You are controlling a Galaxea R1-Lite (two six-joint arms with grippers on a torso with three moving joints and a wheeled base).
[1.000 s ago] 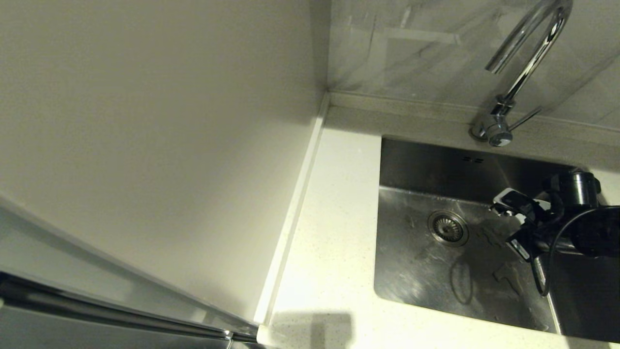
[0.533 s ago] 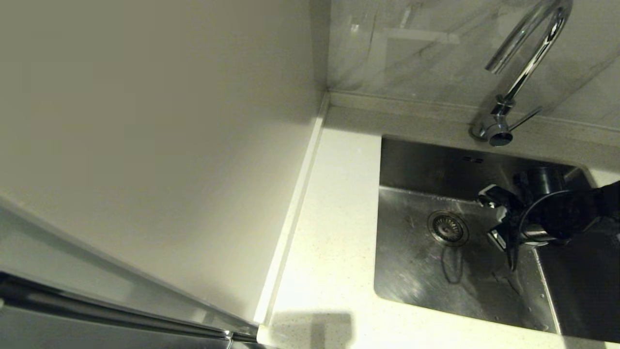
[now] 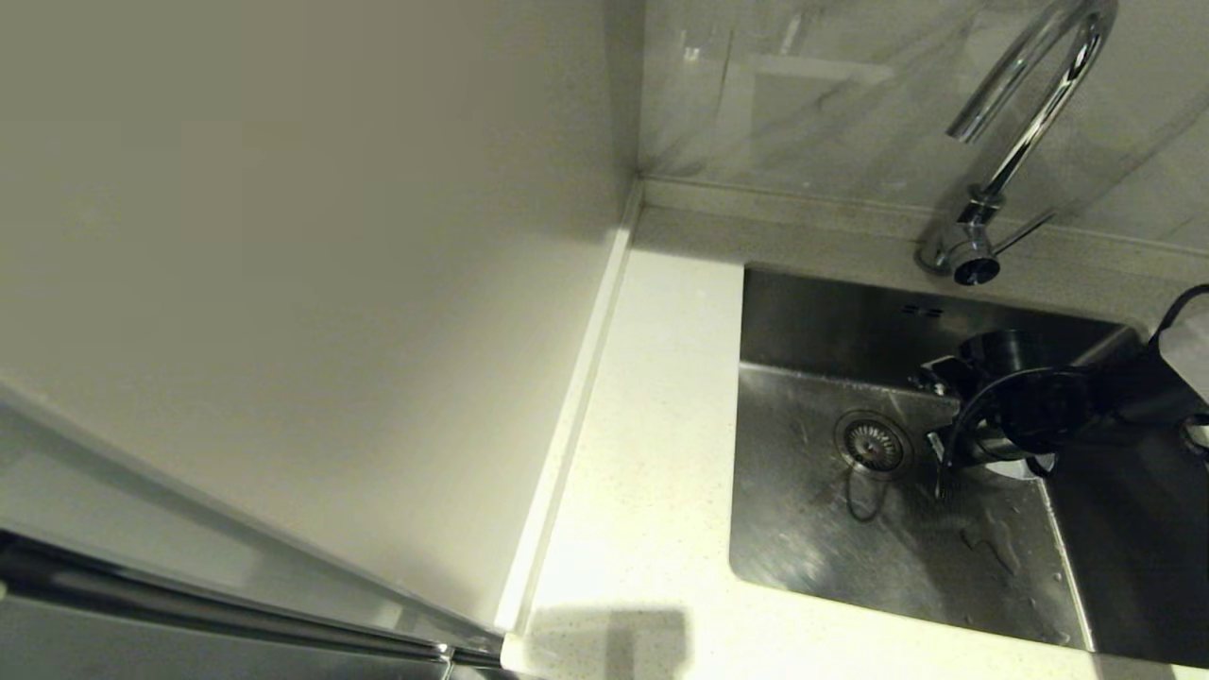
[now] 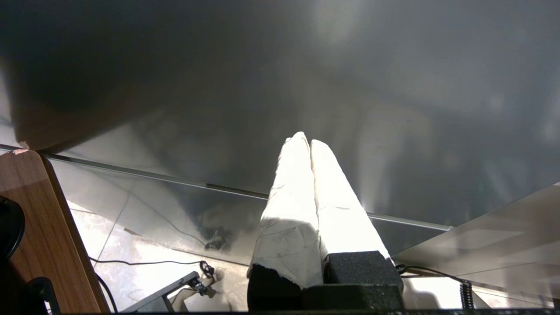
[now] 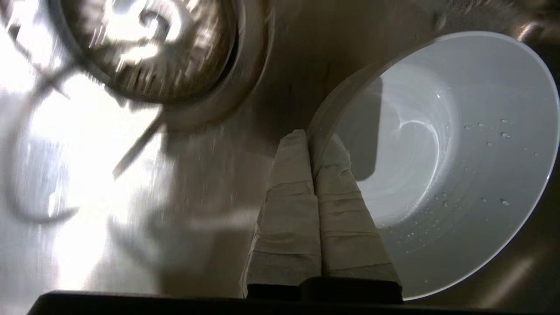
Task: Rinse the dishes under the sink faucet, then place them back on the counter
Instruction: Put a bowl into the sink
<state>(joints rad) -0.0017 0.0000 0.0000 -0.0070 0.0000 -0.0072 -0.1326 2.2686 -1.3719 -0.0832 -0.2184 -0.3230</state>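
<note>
My right gripper (image 5: pixel 311 138) is shut on the rim of the white bowl (image 5: pixel 459 153), one finger inside and one outside. Water drops cling to the inside of the bowl. The bowl hangs low in the sink (image 3: pixel 822 538), next to the round drain (image 5: pixel 148 48). In the head view my right arm (image 3: pixel 1039 416) covers most of the bowl, and only a white sliver (image 3: pixel 1022 468) shows beneath it. The chrome faucet (image 3: pixel 1015 123) stands behind the sink, with no water visibly running. The pink and yellow-green bowls are out of view.
The white speckled counter (image 3: pixel 652 453) runs along the sink's left side, bounded by a raised edge strip (image 3: pixel 576 397) and a plain wall panel. My left gripper (image 4: pixel 306 142) is parked shut below counter level, facing a dark panel above the floor.
My right arm has moved left across the sink toward the drain and slightly toward the back wall, carrying the white bowl. The left arm has not visibly moved.
</note>
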